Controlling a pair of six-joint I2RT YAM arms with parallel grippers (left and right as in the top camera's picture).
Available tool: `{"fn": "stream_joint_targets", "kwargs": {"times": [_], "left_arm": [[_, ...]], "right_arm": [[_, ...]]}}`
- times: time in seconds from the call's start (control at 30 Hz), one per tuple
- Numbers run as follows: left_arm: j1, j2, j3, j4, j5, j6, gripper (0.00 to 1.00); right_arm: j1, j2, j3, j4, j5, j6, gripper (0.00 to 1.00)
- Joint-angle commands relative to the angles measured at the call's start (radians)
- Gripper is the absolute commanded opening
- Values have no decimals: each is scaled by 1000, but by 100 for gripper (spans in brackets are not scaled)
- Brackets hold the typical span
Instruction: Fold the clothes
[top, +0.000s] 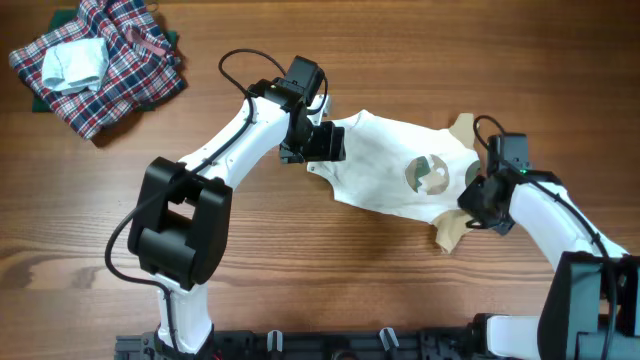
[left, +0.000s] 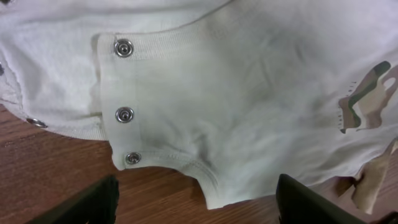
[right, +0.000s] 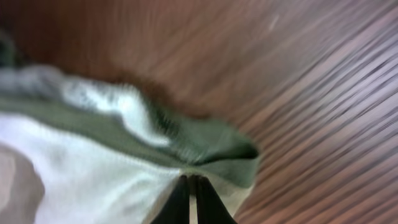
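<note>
The clothes (top: 385, 165) are a small white garment lying spread on the wooden table, with tan sleeves (top: 452, 232) and a round green-tan print (top: 428, 175). My left gripper (top: 322, 143) hovers open at the garment's left end. In the left wrist view its dark fingers (left: 93, 202) stand wide apart over the snap-button flap (left: 124, 114) of the clothes (left: 236, 93), with nothing between them. My right gripper (top: 478, 205) is at the garment's right end. In the blurred right wrist view the right gripper (right: 193, 190) is shut on a green-trimmed edge of the clothes (right: 93, 180).
A red-blue-white plaid cloth heap (top: 105, 60) lies at the back left corner, with a pale blue-white folded piece (top: 75, 62) on top. Bare wooden table (top: 330, 270) stretches in front of the garment.
</note>
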Motion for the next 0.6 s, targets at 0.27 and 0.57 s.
{"fn": "stream_joint_targets", "kwargs": {"times": [0.27, 0.57], "left_arm": [[-5, -12, 14, 55, -2, 24, 88], [-5, 18, 14, 55, -3, 24, 89]], "right_arm": [[-88, 11, 69, 3, 108, -55, 13], [-100, -9, 80, 36, -136, -102, 5]]}}
